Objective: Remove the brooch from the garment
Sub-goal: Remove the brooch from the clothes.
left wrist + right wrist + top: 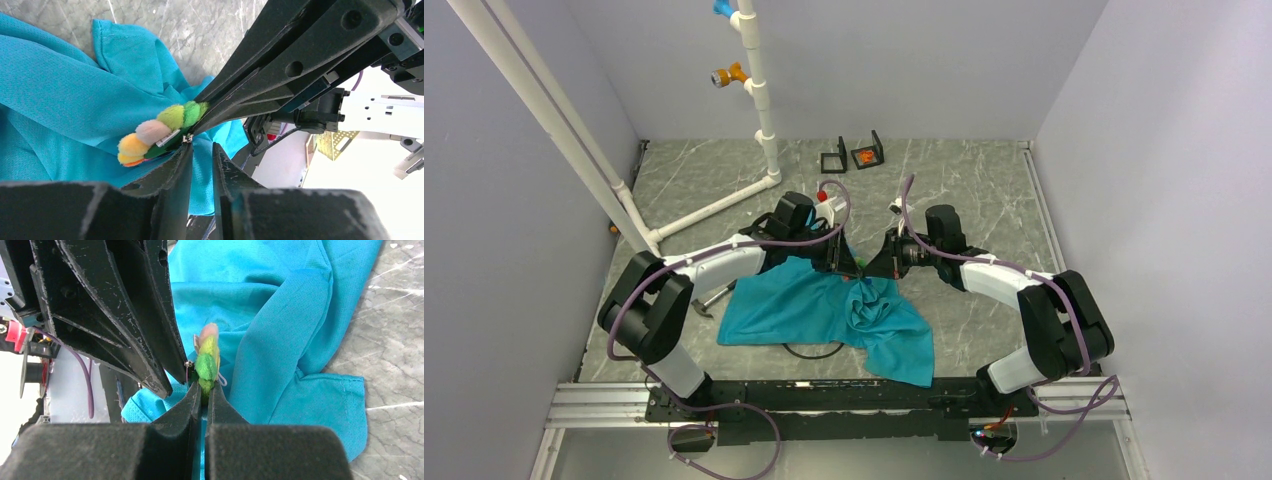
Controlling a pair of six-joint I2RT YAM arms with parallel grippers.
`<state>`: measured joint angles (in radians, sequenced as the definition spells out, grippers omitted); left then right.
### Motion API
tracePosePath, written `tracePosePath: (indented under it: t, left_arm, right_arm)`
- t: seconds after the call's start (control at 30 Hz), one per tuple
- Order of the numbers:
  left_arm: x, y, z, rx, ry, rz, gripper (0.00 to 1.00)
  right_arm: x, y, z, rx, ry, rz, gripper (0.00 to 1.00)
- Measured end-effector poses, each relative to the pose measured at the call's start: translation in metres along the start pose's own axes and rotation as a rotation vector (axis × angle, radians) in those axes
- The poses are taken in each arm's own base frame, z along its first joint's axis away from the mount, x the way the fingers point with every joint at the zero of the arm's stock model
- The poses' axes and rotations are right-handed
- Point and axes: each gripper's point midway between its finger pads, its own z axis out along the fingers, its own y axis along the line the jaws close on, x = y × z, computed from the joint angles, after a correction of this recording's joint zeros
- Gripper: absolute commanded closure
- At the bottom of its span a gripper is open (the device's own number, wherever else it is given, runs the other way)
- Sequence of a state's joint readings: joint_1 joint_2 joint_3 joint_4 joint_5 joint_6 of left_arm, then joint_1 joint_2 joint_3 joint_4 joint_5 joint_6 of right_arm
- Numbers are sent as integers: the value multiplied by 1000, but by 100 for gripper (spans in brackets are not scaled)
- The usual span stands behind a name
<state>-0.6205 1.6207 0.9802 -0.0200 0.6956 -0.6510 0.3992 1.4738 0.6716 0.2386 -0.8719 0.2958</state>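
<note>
Right gripper (204,388) is clamped tight on the green end of the brooch (159,128), fingers basically closed with just the fuzz squashed between them. Makes sense, since that end sticks out far enough to grab. The pink and yellow puffs poke out past the tips. The whole thing sits on a bunched-up ridge of the shirt (60,95).

Left gripper (202,152) comes in from the other side, jaws only a crack apart. One tip is right against the little metal pin (187,138) on the brooch's underside. Teal cloth shows in the gap, but I honestly can't tell if it's nipping the fabric or just sitting over it. My guess is it's there to hold the shirt back or work the clasp while the right one pulls.

In the top view both arms meet nose to nose over the crumpled part of the shirt. The rest of it lies spread on the table (984,190) toward the left arm's side. The brooch looks attached as far as I can see, so I'd say the removal isn't done yet.
</note>
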Motion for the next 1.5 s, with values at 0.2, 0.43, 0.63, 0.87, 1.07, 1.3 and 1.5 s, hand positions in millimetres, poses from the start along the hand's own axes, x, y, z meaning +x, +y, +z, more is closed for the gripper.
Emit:
tracePosePath:
  t: [0.2, 0.43, 0.63, 0.87, 1.07, 1.3, 1.5]
  left_arm:
    - [2, 4, -2, -18, 7, -6, 68]
    - [3, 13, -11, -78, 1, -16, 69]
    - [2, 17, -12, -103, -4, -25, 73]
    - [-3, 17, -6, -94, -12, -21, 74]
    - [-3, 19, 3, -96, 3, -37, 75]
    - [-4, 25, 9, -110, 20, -67, 100]
    - [-5, 28, 9, -118, 25, -76, 100]
  right_arm:
    - [0, -4, 0, 20, -3, 4, 100]
    - [-3, -12, 0, 67, -17, 4, 100]
    - [-3, -13, 0, 76, -20, 7, 100]
    - [-3, -13, 0, 74, -20, 7, 100]
    - [-2, -10, 1, 63, -16, 3, 100]
    - [-2, -10, 2, 68, -14, -1, 100]
    - [0, -13, 2, 76, -6, -19, 92]
